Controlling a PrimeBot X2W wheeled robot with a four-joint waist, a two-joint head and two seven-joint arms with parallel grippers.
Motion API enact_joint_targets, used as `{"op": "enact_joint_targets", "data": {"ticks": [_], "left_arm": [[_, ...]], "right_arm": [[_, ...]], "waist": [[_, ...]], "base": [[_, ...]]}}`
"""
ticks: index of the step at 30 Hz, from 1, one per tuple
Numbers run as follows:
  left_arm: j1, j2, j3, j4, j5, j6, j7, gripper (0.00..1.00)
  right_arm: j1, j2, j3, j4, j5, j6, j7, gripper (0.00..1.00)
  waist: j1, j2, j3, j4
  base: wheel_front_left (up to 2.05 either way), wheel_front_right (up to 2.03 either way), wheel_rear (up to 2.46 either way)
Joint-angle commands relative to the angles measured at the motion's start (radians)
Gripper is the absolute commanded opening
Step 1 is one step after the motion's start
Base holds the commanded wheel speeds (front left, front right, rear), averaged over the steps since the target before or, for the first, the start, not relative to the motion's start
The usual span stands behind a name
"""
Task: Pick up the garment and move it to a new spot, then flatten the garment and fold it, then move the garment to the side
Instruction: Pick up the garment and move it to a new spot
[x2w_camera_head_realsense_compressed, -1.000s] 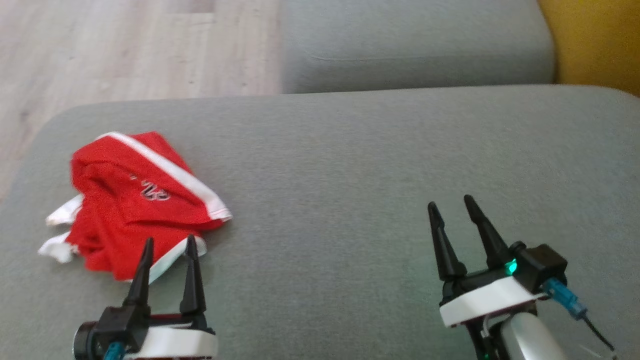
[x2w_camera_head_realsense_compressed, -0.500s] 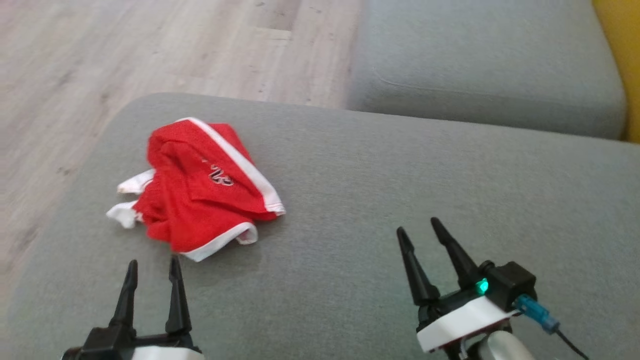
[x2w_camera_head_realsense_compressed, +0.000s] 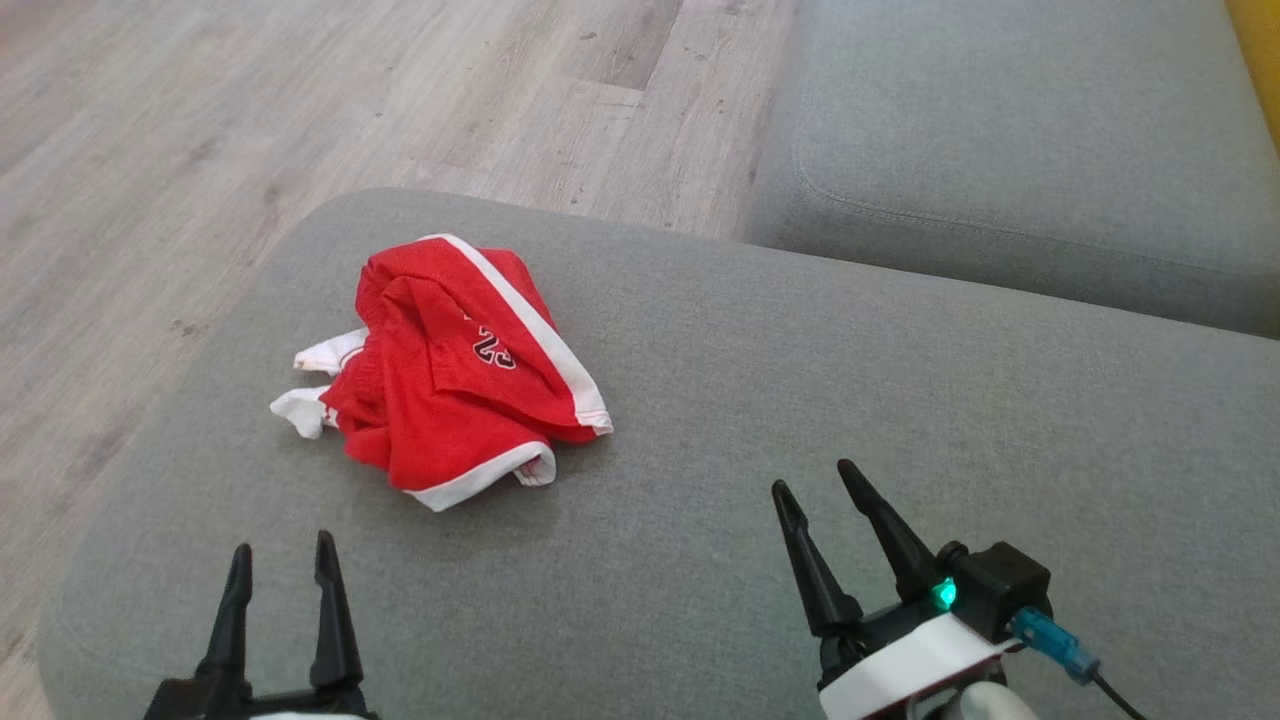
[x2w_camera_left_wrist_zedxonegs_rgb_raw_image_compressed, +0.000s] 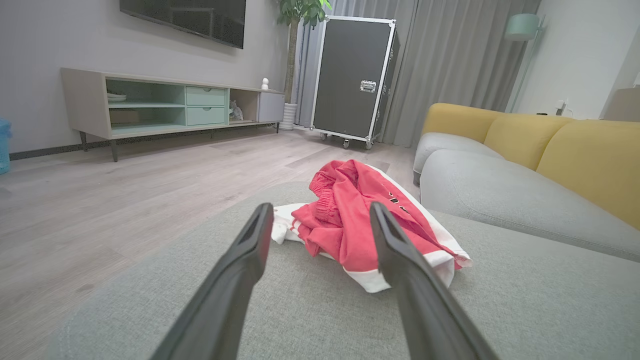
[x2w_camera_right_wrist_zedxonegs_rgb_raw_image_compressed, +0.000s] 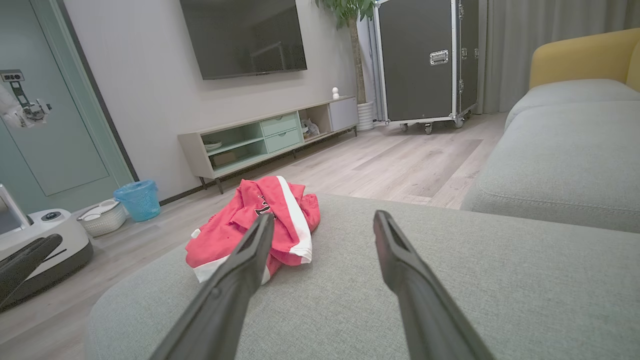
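The garment (x2w_camera_head_realsense_compressed: 455, 375) is a crumpled red piece with white trim and a small number print, lying on the grey sofa cushion (x2w_camera_head_realsense_compressed: 760, 380) near its left end. The left wrist view has the garment (x2w_camera_left_wrist_zedxonegs_rgb_raw_image_compressed: 357, 220) bunched just beyond the fingertips. My left gripper (x2w_camera_head_realsense_compressed: 282, 548) hovers open at the bottom left, short of the garment and apart from it. Further right, my right gripper (x2w_camera_head_realsense_compressed: 817, 473) is open too, nothing between its fingers, over bare cushion. From the right wrist camera the garment (x2w_camera_right_wrist_zedxonegs_rgb_raw_image_compressed: 260, 225) lies ahead and to the left.
Wooden floor (x2w_camera_head_realsense_compressed: 200, 150) borders the cushion's left and far edges. A second grey cushion (x2w_camera_head_realsense_compressed: 1000, 150) lies at the back right, with yellow backrests (x2w_camera_left_wrist_zedxonegs_rgb_raw_image_compressed: 550, 145) beyond. A TV console (x2w_camera_left_wrist_zedxonegs_rgb_raw_image_compressed: 150, 107), a wheeled black case (x2w_camera_left_wrist_zedxonegs_rgb_raw_image_compressed: 355, 80), a blue basket (x2w_camera_right_wrist_zedxonegs_rgb_raw_image_compressed: 137, 200) and a white machine (x2w_camera_right_wrist_zedxonegs_rgb_raw_image_compressed: 45, 240) stand on the floor.
The head camera has swung, shifting the whole picture right. Both grippers sit lower in the frame, and the left one is now clear of the garment's near edge. Both stay open.
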Motion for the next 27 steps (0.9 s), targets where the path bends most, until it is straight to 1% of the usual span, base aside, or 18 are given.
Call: {"op": "enact_joint_targets", "data": {"ticks": [1, 5, 8, 10, 12, 15, 19, 22, 23, 25, 27], "left_arm": [[-0.036, -0.002, 0.034, -0.036, 0.012, -0.001, -0.01, 1.0], [-0.041, 0.0, 0.06, -0.04, 0.014, -0.006, -0.01, 1.0], [-0.072, 0.02, 0.068, -0.032, 0.028, -0.021, -0.01, 1.0], [-0.121, 0.047, 0.065, -0.014, 0.033, -0.037, -0.01, 1.0], [-0.202, 0.084, 0.049, 0.012, 0.043, -0.053, 0.009, 1.0], [-0.36, 0.148, 0.023, 0.05, 0.055, -0.07, 0.091, 1.0], [-0.576, 0.238, -0.057, 0.142, 0.044, -0.091, 0.271, 1.0], [-0.721, 0.3, -0.133, 0.217, -0.011, -0.095, 0.406, 1.0], [-0.721, 0.3, -0.133, 0.217, -0.011, -0.095, 0.406, 1.0], [-0.801, 0.351, -0.203, 0.258, -0.056, -0.095, 0.479, 1.0], [-0.869, 0.397, -0.258, 0.296, -0.105, -0.095, 0.528, 1.0]], "right_arm": [[-0.029, -0.005, 0.024, -0.031, 0.008, -0.001, -0.011, 1.0], [-0.031, -0.005, 0.032, -0.029, 0.011, -0.001, -0.011, 1.0], [-0.038, -0.005, 0.024, -0.032, 0.005, -0.001, -0.011, 1.0], [-0.047, -0.005, 0.018, -0.036, -0.004, -0.001, -0.011, 1.0], [-0.059, -0.005, 0.007, -0.036, -0.015, -0.001, -0.011, 1.0], [-0.081, -0.005, -0.01, -0.038, -0.034, -0.001, -0.011, 1.0], [-0.115, -0.005, -0.033, -0.046, -0.051, -0.001, -0.011, 1.0], [-0.151, -0.005, -0.035, -0.057, -0.063, -0.001, -0.011, 1.0], [-0.151, -0.005, -0.035, -0.057, -0.063, -0.001, -0.011, 1.0], [-0.172, -0.005, -0.04, -0.066, -0.068, -0.001, -0.011, 1.0], [-0.191, -0.005, -0.046, -0.075, -0.071, -0.001, -0.011, 1.0]], "waist": [[0.0001, -0.0001, 0.001, -0.002], [0.0001, -0.0001, 0.016, -0.022], [0.0001, -0.0001, 0.037, -0.037], [0.0001, -0.0001, 0.07, -0.049], [0.0001, -0.0001, 0.101, -0.055], [0.0001, -0.0001, 0.157, -0.071], [0.0001, -0.0001, 0.233, -0.103], [0.0001, -0.0001, 0.293, -0.139], [0.0001, -0.0001, 0.293, -0.139], [0.0001, -0.0001, 0.327, -0.165], [0.0001, -0.0001, 0.357, -0.19]], "base": [[0.0, 0.0, 0.0], [0.0, 0.0, 0.0], [0.0, 0.0, 0.0], [0.0, 0.0, 0.0], [0.0, 0.0, 0.0], [0.0, 0.0, 0.0], [0.0, 0.0, 0.0], [0.0, 0.0, 0.0], [0.0, 0.0, 0.0], [0.0, 0.0, 0.0], [0.0, 0.0, 0.0]]}}
